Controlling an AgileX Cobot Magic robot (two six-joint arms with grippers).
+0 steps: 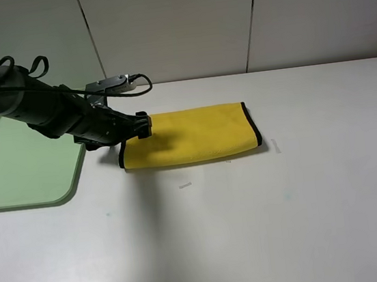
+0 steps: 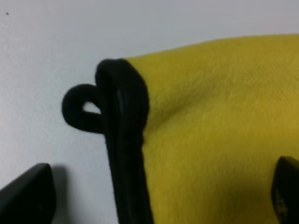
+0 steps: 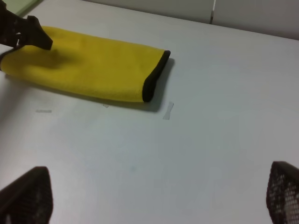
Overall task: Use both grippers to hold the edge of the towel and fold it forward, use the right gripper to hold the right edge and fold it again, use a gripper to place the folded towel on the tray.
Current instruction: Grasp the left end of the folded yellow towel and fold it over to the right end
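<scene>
Pale green plastic is seen at the left of the counter: the tray, cut off by the frame edge and partly hidden behind the left arm. The yellow towel is not in it; it lies folded into a long strip on the counter, just right of the tray and apart from it. The left tool is held at the strip's left end, spread wide, with one fingertip over bare counter and the other over the yellow pile, the black trim and corner loop between them. Whether cloth is touched cannot be told. The right tool is spread over bare counter, near and right of the towel; only its mesh tips are shown.
</scene>
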